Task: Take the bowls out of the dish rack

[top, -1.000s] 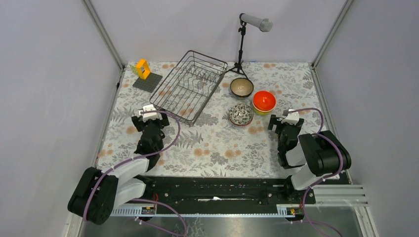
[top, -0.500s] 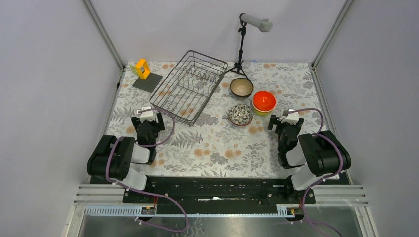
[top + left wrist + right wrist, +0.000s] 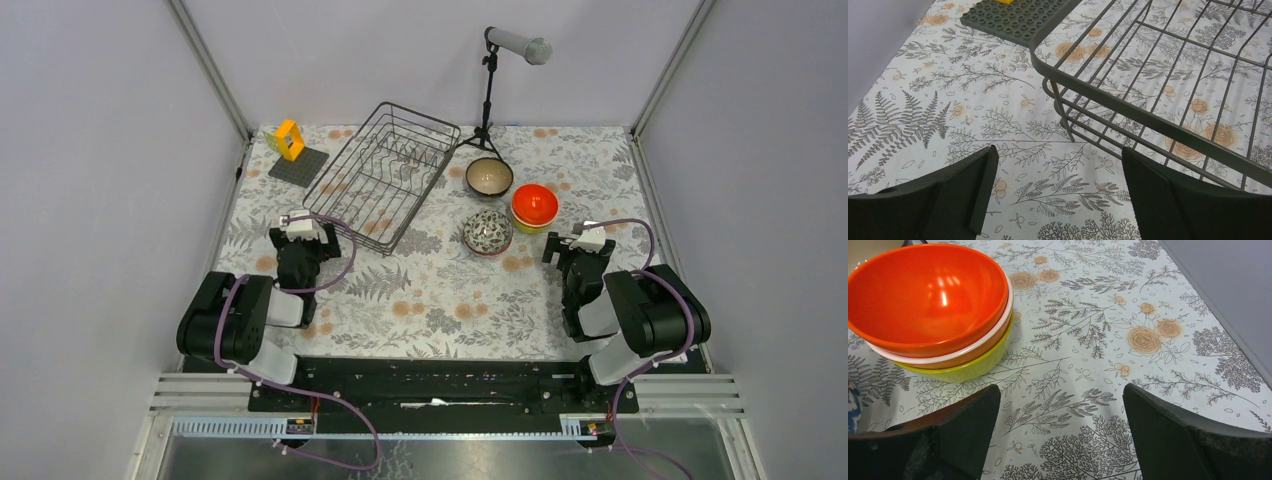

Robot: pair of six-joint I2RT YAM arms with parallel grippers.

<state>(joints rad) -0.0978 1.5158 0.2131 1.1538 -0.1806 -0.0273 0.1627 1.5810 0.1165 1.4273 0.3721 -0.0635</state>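
The dish rack point(image 3: 385, 175) is a dark wire basket standing slantwise at the back left, with no bowl showing inside it. To its right on the cloth stand the bowls: a dark one with a beige inside point(image 3: 489, 177), a blue-and-white patterned one point(image 3: 488, 232), and a stack with an orange bowl point(image 3: 534, 204) on top. In the right wrist view the orange bowl point(image 3: 928, 295) rests over a pale-rimmed one and a yellow-green one point(image 3: 963, 367). My left gripper point(image 3: 304, 232) is open by the rack's near corner point(image 3: 1058, 100). My right gripper point(image 3: 578, 245) is open and empty, just short of the stack.
A flat dark studded plate point(image 3: 298, 166) with a yellow-orange block piece point(image 3: 289, 139) lies behind the rack's left end. A black stand point(image 3: 488, 100) carrying a grey cylinder rises at the back. Grey walls close in both sides of the floral cloth point(image 3: 440, 290).
The left arm has folded back toward its base, and its gripper has stayed near the rack's near corner, shifting slightly. The right arm and the bowls have not moved.
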